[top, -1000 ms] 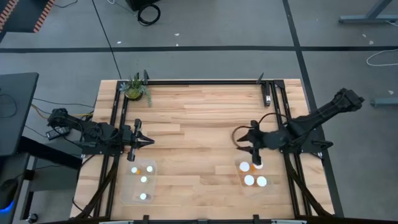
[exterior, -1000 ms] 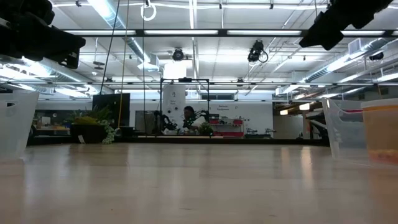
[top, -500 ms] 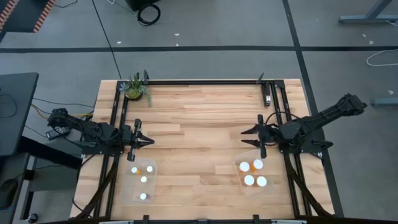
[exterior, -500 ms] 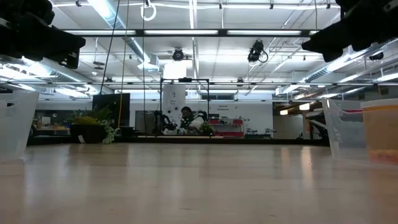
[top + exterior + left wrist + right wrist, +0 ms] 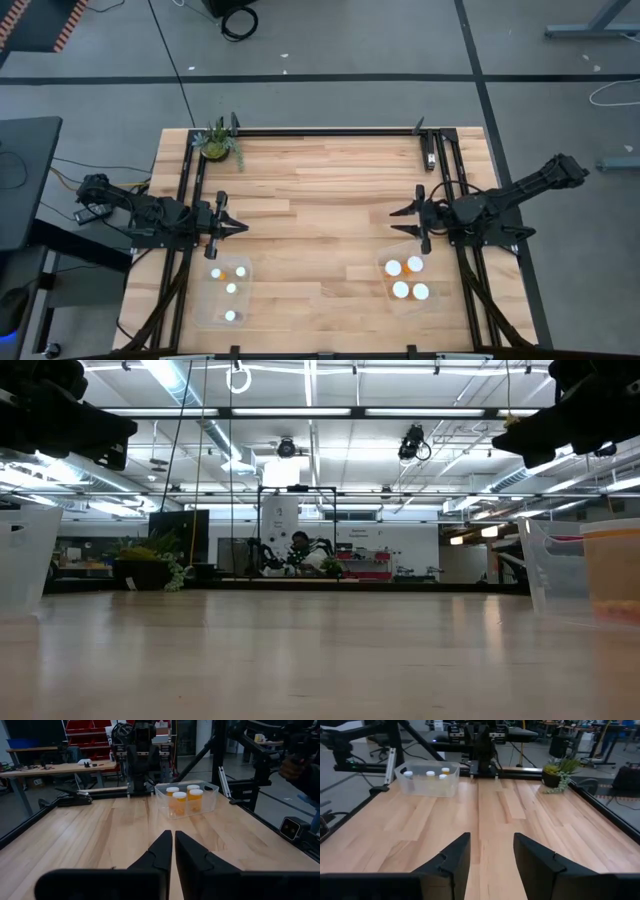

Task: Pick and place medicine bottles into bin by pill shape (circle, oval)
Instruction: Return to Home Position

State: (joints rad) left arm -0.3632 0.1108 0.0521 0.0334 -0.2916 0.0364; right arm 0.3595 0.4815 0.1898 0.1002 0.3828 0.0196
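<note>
Since every one of the medicine bottles [image 5: 414, 264] I can find sits inside a bin, I judge the sorting itself finished, with only the parking of the arms left to settle. Starting at the left, the left gripper [image 5: 238, 227] hovers above the left side of the table [image 5: 320, 200], just to the far side of the left bin [image 5: 208, 305]. My left wrist view shows its jaws pressed together with nothing between them. Inside that clear bin stand four narrow bottles [image 5: 231, 288], white caps up, loosely scattered and not stacked. Across the middle I see only wood, with no bottle lying loose anywhere, and the potted plant [image 5: 217, 143] sits well apart at the far left corner. Moving right, the right gripper [image 5: 394, 222] hangs just to the far side of the right bin [image 5: 433, 272], pointing toward the table's centre, its jaws partly open and empty. That bin holds four wide bottles [image 5: 400, 289], upright and bunched close together, their orange bodies showing through the wall in the left wrist view. Four and four makes eight, so by my count nothing remains to pick. Whether the pills inside truly match circle and oval I cannot tell from here; the contents are too small to read. What I would check next is simply that both arms sit tucked at rest.
</note>
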